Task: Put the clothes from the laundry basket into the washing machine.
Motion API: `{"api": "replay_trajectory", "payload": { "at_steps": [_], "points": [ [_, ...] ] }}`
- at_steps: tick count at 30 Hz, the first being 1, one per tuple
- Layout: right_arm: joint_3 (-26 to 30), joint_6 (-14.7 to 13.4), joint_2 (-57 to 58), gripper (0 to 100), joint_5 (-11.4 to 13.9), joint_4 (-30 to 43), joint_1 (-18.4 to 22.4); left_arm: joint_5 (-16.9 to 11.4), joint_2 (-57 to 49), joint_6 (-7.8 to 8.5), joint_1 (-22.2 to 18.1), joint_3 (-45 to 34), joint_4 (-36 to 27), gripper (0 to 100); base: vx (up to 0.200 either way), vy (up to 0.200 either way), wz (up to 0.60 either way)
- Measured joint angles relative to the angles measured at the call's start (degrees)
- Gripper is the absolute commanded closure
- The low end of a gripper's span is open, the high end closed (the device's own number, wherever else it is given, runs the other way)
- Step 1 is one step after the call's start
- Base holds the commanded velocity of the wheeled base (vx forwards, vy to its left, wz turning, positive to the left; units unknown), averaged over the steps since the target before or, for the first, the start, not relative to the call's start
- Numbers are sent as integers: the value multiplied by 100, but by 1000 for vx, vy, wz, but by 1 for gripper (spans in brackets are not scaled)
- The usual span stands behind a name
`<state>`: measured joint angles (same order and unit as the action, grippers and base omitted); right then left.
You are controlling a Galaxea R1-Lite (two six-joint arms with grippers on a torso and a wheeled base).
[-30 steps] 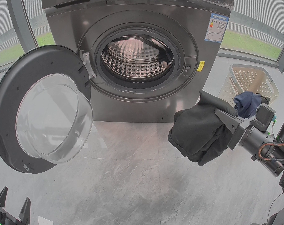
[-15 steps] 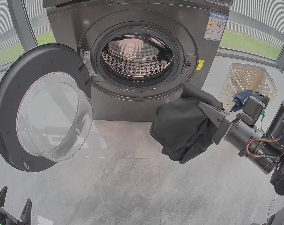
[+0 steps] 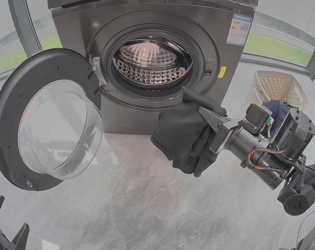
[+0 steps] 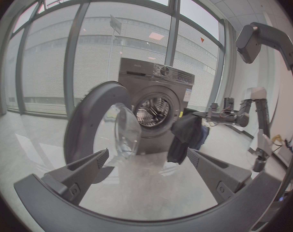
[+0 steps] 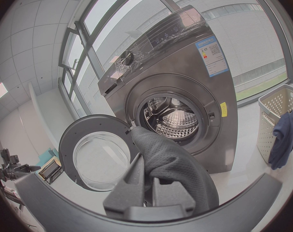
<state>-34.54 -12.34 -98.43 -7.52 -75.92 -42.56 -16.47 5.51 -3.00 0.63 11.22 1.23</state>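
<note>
My right gripper (image 3: 207, 115) is shut on a dark grey garment (image 3: 181, 132) that hangs in the air just below and to the right of the washing machine's open drum (image 3: 152, 65). In the right wrist view the garment (image 5: 172, 161) drapes over the shut gripper (image 5: 148, 181), with the drum (image 5: 172, 116) ahead. The round door (image 3: 43, 122) is swung wide to the left. A beige laundry basket (image 3: 278, 87) stands to the right of the machine, a dark blue cloth (image 3: 277, 113) hanging over its rim. My left gripper (image 4: 146, 160) is open and holds nothing, low at the front left.
The grey washing machine (image 3: 154, 25) stands against glass walls. The open door (image 4: 98, 120) takes up the floor space at the left. Bare grey marbled floor (image 3: 136, 198) lies in front of the machine.
My right arm has carried the dark grey garment leftward, from beside the basket to just below the drum opening. The left gripper has risen slightly.
</note>
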Motion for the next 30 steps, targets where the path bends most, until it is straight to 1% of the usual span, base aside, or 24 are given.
{"api": "replay_trajectory", "payload": {
  "at_steps": [3,5,10,14,17,21,24,27,30],
  "points": [
    [-190,-2,-116,100,-5,-46,-55,-397,557,-34,46,118,93,0,0,0,0],
    [-308,-2,-174,100,-2,-68,-90,-578,979,-30,82,134,319,0,0,0,0],
    [-553,-2,-273,100,16,-79,-132,-866,2120,24,187,112,1080,0,0,0,0],
    [-813,0,-364,100,17,-55,-138,-967,3068,57,388,112,1616,0,0,0,0],
    [-1053,5,-483,100,-30,2,-135,-1015,3732,87,584,151,2074,0,0,0,0],
    [-1334,2,-660,100,-219,154,-132,-1048,4520,106,906,265,2542,0,0,0,0],
    [-1491,-6,-766,100,-301,233,-149,-1054,5005,104,1126,389,2777,0,0,0,0],
    [-1602,-50,-839,100,-343,266,-157,-1059,5499,104,1356,514,3106,0,0,0,0],
    [-1679,-156,-887,100,-358,273,-168,-1065,5978,95,1565,606,3541,0,0,0,0]
  ]
}}
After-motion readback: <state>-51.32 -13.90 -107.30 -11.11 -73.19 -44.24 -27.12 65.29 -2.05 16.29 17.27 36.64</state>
